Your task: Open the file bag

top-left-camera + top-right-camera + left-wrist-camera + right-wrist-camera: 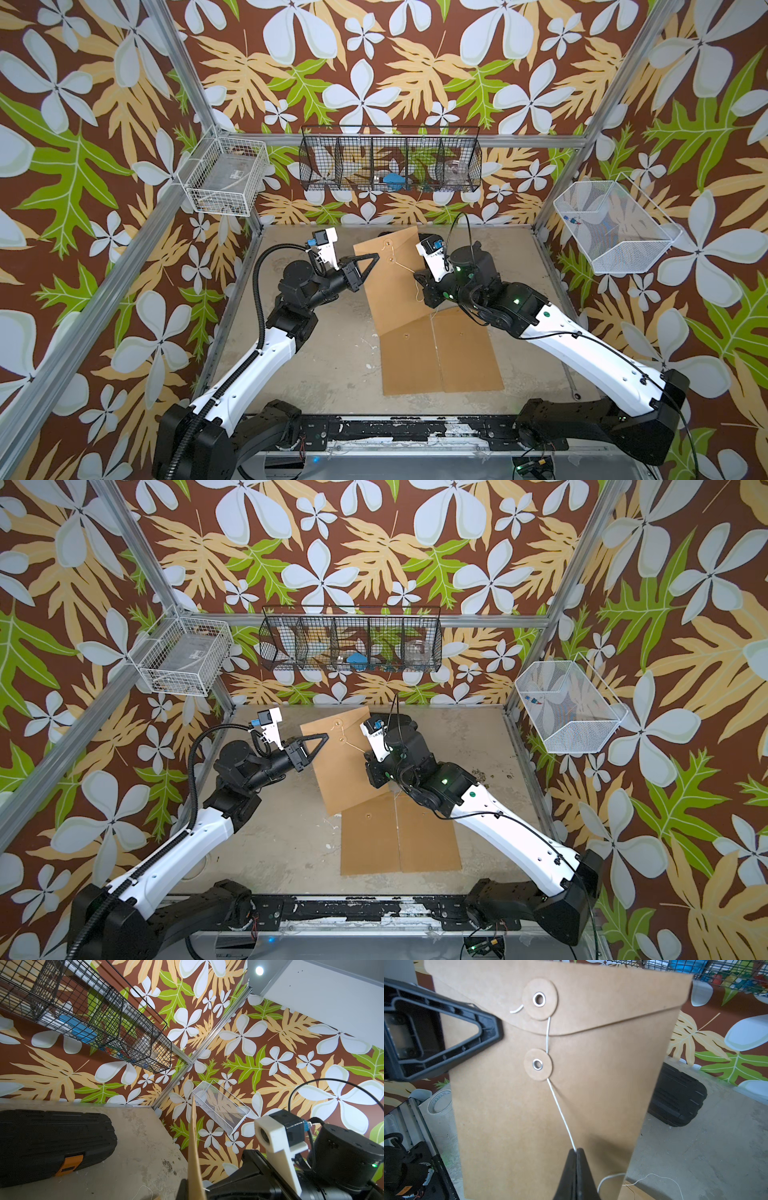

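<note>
- On the table [324,332] we see a 2nd flat brown envelope [440,353], approx 6 o'clock of centre.
- The file bag [395,282] is lifted and tilted, toward the table's 12 o'clock, w/ flap down.
- The left gripper [376,254] is clamped tight on the bag's edge, approx 10 o'clock.
- The right gripper [576,1153] has its jaws closed, pinching the string [560,1113] at the bag's 3 o'clock.
- The string runs taut from the lower disc [538,1064] to those tips.
</note>
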{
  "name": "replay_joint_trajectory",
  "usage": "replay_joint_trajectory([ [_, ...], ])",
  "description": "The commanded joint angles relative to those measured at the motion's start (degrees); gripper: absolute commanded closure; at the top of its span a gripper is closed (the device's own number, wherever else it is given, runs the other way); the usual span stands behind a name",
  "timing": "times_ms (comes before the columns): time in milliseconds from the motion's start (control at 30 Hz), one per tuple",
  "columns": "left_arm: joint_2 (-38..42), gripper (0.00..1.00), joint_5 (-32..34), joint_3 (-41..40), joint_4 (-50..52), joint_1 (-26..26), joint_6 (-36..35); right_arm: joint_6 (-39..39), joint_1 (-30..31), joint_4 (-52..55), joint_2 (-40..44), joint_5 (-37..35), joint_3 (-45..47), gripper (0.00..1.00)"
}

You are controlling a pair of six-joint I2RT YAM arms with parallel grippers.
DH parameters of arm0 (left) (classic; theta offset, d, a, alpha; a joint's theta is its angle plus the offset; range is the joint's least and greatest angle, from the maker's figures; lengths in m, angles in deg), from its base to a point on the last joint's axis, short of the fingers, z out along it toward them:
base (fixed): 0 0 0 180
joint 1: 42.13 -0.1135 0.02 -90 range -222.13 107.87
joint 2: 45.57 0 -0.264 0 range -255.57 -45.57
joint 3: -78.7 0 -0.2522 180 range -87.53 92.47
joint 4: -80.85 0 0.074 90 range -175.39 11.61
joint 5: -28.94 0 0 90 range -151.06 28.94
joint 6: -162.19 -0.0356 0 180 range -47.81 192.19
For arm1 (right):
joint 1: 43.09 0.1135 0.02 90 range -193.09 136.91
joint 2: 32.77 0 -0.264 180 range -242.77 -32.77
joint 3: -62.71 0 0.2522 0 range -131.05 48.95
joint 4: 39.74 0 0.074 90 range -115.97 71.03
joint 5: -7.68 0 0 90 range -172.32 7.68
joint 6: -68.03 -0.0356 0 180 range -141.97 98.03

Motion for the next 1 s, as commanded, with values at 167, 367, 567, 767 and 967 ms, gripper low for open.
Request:
replay_joint_trajectory([
  [167,0.23,1.00,-2.75,-0.41,0.63,-0.05,-3.87,1.24,-1.53,0.24,0.95,-0.12,-0.25,1.00],
  [367,0.75,1.00,-3.30,-1.18,2.11,-0.05,-5.72,1.69,-1.88,0.57,1.09,-0.63,-0.97,1.00],
  [567,0.40,1.00,-4.42,-2.16,2.12,-0.05,-6.53,2.30,-2.16,1.09,1.40,-1.00,-2.26,1.00],
  [767,0.31,1.00,-4.71,-2.69,2.25,-0.05,-6.97,2.73,-2.15,1.72,1.51,-0.91,-3.46,1.00],
  [967,0.09,1.00,-4.11,-2.56,1.70,-0.05,-7.33,2.66,-2.37,2.34,3.05,-2.73,-2.65,0.85],
])
